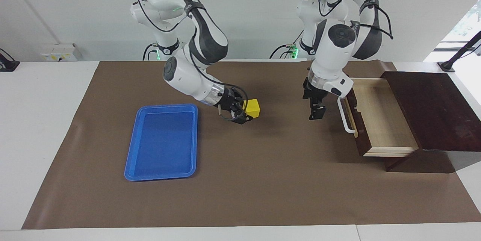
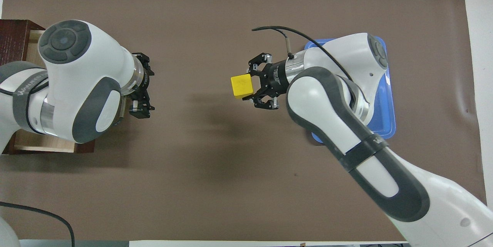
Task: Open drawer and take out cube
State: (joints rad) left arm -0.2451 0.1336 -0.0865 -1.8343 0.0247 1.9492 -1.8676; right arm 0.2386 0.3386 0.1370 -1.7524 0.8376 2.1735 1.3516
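Cube (image 1: 252,108) clamped in right hand (image 1: 246,115) over bare mat (image 1: 263,181)

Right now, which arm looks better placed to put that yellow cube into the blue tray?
The right arm: its hand already holds the cube up over the mat, beside the blue tray. The left hand is empty, by the open drawer.
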